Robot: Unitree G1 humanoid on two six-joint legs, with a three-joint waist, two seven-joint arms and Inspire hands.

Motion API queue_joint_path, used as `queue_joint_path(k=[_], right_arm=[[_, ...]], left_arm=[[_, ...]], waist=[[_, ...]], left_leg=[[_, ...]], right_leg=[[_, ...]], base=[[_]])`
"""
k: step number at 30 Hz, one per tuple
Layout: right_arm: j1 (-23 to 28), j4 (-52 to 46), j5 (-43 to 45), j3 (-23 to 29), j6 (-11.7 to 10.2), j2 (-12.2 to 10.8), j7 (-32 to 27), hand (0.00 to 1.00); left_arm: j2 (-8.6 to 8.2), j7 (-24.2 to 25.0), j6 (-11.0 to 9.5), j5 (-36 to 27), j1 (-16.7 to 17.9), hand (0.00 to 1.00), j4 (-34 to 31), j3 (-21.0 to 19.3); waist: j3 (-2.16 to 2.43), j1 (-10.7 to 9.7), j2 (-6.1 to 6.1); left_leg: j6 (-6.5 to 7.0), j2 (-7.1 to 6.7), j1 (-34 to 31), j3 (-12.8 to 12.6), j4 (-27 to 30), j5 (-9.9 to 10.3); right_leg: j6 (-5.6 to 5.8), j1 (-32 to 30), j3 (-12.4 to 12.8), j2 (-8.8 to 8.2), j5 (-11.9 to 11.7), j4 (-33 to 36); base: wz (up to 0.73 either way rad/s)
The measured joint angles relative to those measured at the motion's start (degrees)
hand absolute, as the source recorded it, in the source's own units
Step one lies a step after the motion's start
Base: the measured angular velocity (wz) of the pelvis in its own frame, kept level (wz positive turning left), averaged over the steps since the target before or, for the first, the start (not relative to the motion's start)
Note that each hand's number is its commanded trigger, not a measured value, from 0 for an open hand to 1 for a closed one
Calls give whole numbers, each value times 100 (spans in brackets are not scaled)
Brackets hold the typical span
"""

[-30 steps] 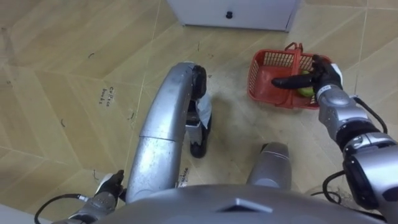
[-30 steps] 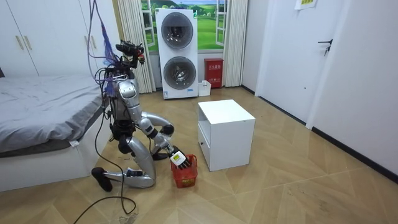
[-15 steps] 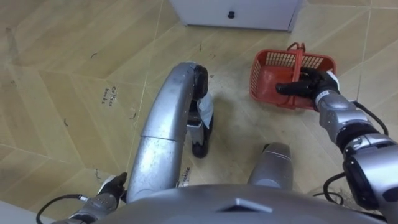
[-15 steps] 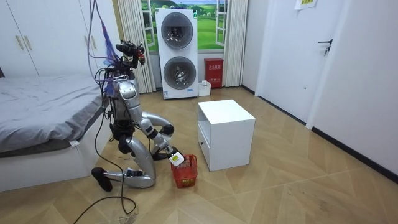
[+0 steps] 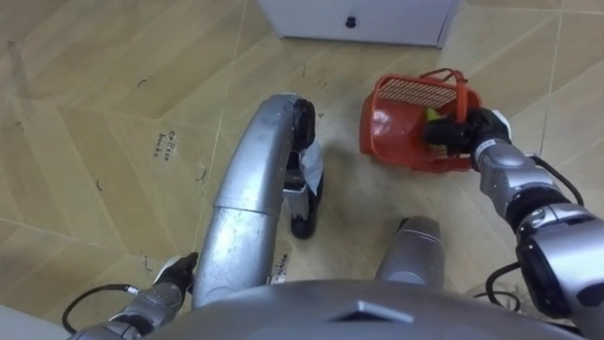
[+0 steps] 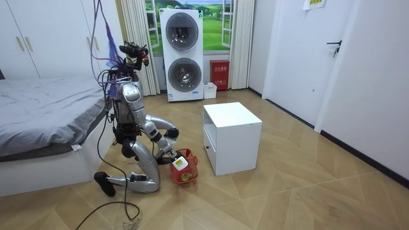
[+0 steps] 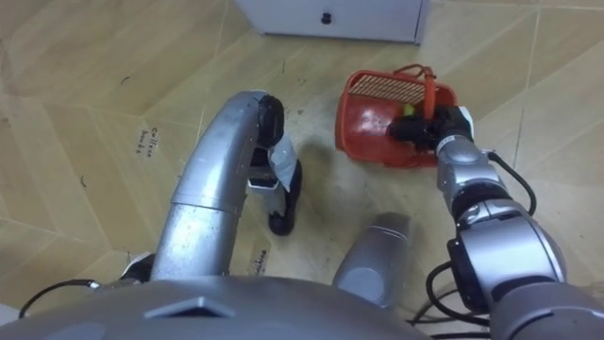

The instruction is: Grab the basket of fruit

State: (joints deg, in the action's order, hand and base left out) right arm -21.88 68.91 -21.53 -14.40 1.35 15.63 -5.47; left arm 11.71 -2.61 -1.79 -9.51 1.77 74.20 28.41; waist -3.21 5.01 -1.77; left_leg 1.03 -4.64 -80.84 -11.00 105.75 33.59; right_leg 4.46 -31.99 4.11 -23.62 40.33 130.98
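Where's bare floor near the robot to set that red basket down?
Open wooden floor stretches from the left hand up to the white cabinet. Crowded at the right: the right hand grips the tilted red plastic basket near the cabinet.

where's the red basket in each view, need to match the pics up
Left eye view: the red plastic mesh basket sits upper right, tipped, just below the white cabinet.
Right eye view: right of centre near the top, again just below the cabinet.
Room view: lower centre, between the kneeling robot and the cabinet.
Shared landmark: the white cabinet.
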Motion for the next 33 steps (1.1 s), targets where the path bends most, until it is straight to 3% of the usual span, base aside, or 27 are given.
queue_joint_path(k=[4, 16, 24, 29, 30, 32, 33], right_arm=[[0, 30, -65, -5, -2, -4, -97, 100], [2, 208, -81, -64, 57, 9, -6, 100], [3, -297, -61, -63, 75, -57, 11, 100], [5, -1126, 231, -20, 82, -64, -92, 100], [5, -1226, 323, -5, 81, -65, -90, 100], [7, -1350, 391, -19, 82, -88, -62, 100], [5, -1480, 419, -20, 114, -90, -51, 100]], left_arm=[[-46, -78, 32, -128, -88, 0, 17, -2], [-93, -74, 24, -210, -383, 0, 103, -82], [-88, -34, 47, -143, -539, 0, 118, -157], [-89, -87, 48, 59, -733, 0, 154, -444], [-82, -109, 42, 64, -812, 0, 176, -470], [-54, -141, 8, 64, -921, 0, 264, -480], [-50, -143, -8, 87, -978, 0, 283, -572]], waist=[[-34, -3, -57], [-43, -5, -161], [-58, -37, -257], [-58, -169, -334], [-56, -196, -332], [-32, -226, -380], [-22, -206, -369]], left_leg=[[0, -2, -11, 8, 16, 0], [7, -9, 4, 96, 142, 2], [52, -25, 138, 246, 265, 29], [137, -189, 179, 284, 349, 74], [157, -278, 221, 339, 381, 103], [244, -308, 311, 339, 393, 164], [280, -290, 357, 381, 372, 201]], right_leg=[[0, 16, 24, 4, 0, -1], [5, 137, -15, 109, 3, 37], [-8, 442, -125, 229, 6, -5], [-16, 635, -171, 174, 8, -57], [-16, 753, -229, 173, 8, -115], [-22, 884, -247, 241, 18, -242], [-17, 924, -211, 385, 24, -378]], base=[[0], [-1], [-2], [4], [12], [7], [-9]])
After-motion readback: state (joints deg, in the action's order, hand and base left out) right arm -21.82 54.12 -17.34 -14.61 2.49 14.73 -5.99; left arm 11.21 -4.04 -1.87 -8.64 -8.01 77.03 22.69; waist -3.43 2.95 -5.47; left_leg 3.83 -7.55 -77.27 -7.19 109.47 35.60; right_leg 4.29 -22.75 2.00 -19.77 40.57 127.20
